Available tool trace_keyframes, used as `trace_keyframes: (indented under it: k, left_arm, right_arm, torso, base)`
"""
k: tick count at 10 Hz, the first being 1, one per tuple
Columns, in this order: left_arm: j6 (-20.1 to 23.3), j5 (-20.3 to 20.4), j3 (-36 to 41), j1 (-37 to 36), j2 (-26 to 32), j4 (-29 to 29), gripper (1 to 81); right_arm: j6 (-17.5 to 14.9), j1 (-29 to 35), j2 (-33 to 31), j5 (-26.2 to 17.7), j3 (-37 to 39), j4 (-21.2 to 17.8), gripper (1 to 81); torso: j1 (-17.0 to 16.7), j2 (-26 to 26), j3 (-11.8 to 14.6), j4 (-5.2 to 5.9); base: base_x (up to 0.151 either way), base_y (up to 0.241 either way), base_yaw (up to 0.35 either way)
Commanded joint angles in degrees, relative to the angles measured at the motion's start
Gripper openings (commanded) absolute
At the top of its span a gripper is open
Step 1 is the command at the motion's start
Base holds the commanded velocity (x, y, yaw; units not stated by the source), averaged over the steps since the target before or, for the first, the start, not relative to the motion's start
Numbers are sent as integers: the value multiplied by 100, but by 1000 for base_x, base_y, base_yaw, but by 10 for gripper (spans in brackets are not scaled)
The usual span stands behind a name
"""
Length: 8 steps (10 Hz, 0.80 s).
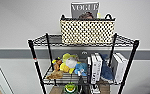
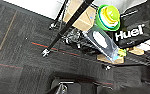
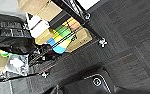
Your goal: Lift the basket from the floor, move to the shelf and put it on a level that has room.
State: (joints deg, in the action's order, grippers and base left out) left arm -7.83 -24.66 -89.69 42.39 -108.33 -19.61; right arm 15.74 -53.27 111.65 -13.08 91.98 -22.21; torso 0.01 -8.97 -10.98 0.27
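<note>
Basket placed: your job looks essentially done.

The basket [image 1: 87, 32] sits upright on the shelf's [image 1: 36, 62] top level [image 1: 53, 40], a Vogue magazine [image 1: 85, 9] standing in it, above the tier of plush toys [image 1: 68, 63] and white books [image 1: 96, 66]. Both wrist cameras look down at the carpeted floor [image 2: 21, 50] and castor wheels [image 3: 102, 42], so your arms seem lowered, well below the basket. You cannot tell either pincer's state.
</note>
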Motion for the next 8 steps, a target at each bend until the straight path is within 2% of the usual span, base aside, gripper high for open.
trace_keyframes:
  k: [1, 3, 8]
  left_arm:
    - [282, 225, -67, 142, -234, 2, 811]
    - [430, 391, -302, 600, -627, 2, 811]
    - [633, 664, -1419, 1434, -1858, 36, 811]
  right_arm:
    - [-255, -117, 299, 271, 276, 6, 811]
    - [-360, -487, 622, 578, 442, 15, 811]
    - [-738, -1269, 1359, 930, 862, 15, 811]
  torso:
    - [0, 0, 0, 0]
    - [-1, -2, 2, 0]
    - [-1, -5, 6, 0]
  base:
    - [0, 0, 0]
    - [0, 0, 0]
    - [0, 0, 0]
